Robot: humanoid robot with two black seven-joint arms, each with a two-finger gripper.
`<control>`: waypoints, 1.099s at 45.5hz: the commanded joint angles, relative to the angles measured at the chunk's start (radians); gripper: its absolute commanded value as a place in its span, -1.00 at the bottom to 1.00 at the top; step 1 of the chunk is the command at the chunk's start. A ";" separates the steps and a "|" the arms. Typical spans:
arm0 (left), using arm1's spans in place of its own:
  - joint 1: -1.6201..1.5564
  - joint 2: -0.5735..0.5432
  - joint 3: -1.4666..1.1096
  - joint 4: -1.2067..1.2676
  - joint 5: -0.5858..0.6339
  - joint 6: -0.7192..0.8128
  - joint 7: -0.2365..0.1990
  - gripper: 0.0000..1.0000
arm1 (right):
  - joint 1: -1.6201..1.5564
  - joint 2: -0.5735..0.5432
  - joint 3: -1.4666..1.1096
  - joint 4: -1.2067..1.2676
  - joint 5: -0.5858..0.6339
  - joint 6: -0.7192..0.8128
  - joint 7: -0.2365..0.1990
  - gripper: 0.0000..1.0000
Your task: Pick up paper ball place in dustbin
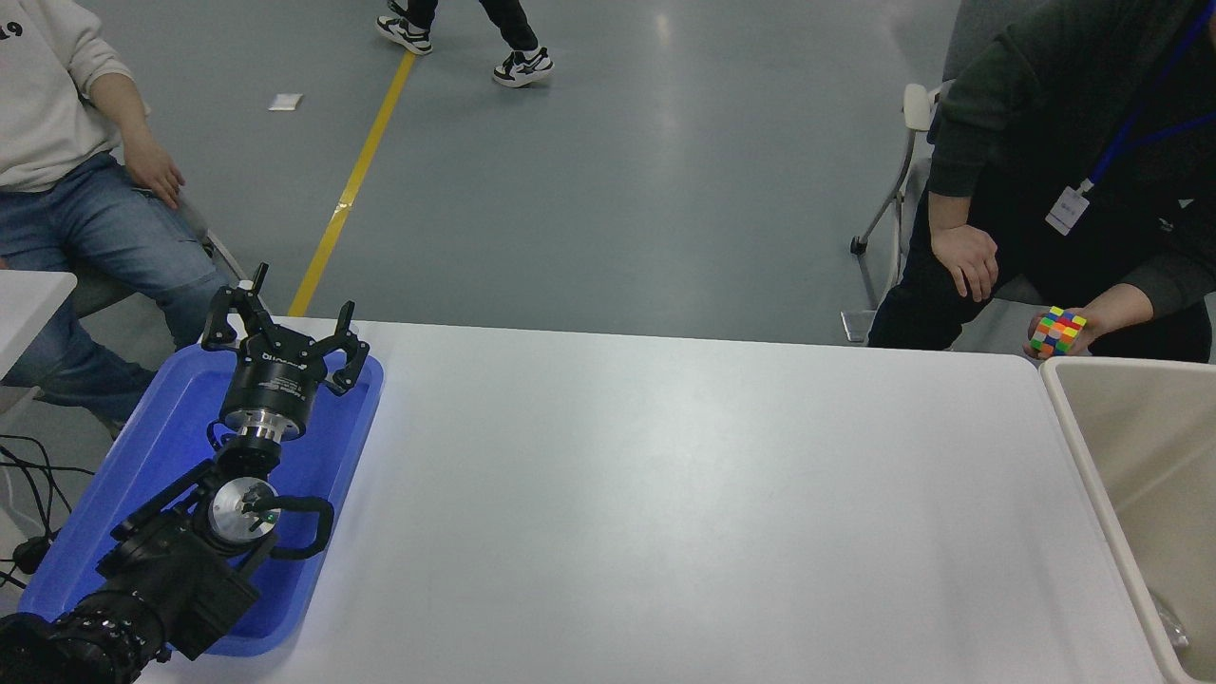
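Left claw (285, 332) parked over the blue tray (171, 446), fingers spread wide, holding nothing. Right claw nowhere in view.

Out from the left claw, across the whole breadth of the white surface (665, 494): no paper ball to be seen anywhere on it. At the far opposite side, well apart from the claw, the dustbin (1073, 418), only its near rim and part of one inner wall showing, cut off by the picture's edge. Something pale and crumpled at its lower inside corner, too small to identify. Just beyond the dustbin's far corner, a person's hand (1092, 328) holding a puzzle cube (1057, 332).

Judged from this: no target yet to reach for; dustbin far closer to the unseen right arm's side.
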 commanded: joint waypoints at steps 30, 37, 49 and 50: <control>0.000 0.000 0.000 0.000 0.000 0.000 0.000 1.00 | -0.107 0.071 0.086 -0.041 -0.010 -0.046 0.005 0.05; 0.000 0.000 0.000 0.000 0.000 0.000 0.000 1.00 | -0.097 0.066 0.087 -0.055 -0.010 -0.069 0.005 1.00; 0.000 0.000 0.000 0.000 0.001 0.000 0.000 1.00 | -0.103 0.068 0.093 -0.035 -0.010 -0.054 0.004 1.00; 0.000 0.000 0.000 0.000 0.000 0.000 0.000 1.00 | -0.103 0.068 0.095 -0.035 -0.010 -0.054 0.004 1.00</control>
